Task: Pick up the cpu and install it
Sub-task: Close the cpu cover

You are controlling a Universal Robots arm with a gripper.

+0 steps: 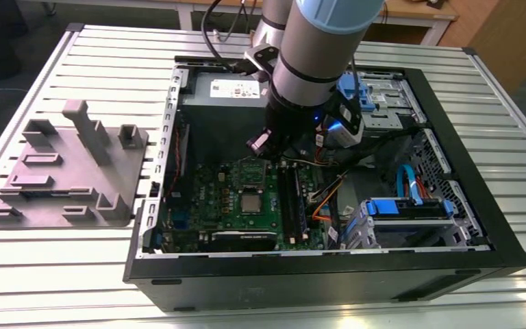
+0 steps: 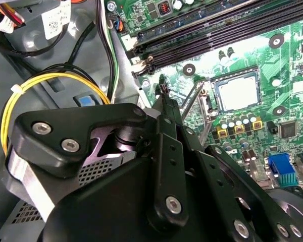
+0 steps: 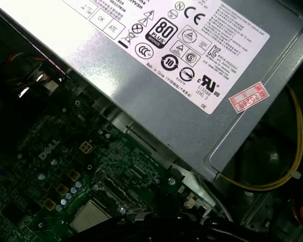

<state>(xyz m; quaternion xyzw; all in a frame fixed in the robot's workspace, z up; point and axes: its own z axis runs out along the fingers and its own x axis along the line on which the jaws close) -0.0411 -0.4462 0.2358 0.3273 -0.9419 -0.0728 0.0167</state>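
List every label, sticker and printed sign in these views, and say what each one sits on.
White rating label, rows of certification marks: on the grey power supply, first wrist view.
Red stamped sticker: same power supply, near its corner.
White printed logo: on the green motherboard.
White sticker, exterior view: too small to read.
White tag, second wrist view: too small to read.

The grey power supply (image 3: 141,96) bears a white label (image 3: 187,35) of certification marks and fine print, with a red-and-white sticker (image 3: 248,101) near its corner. The green motherboard (image 3: 35,176) carries a white printed logo. A white printed sticker (image 2: 55,20) sits among the cables.
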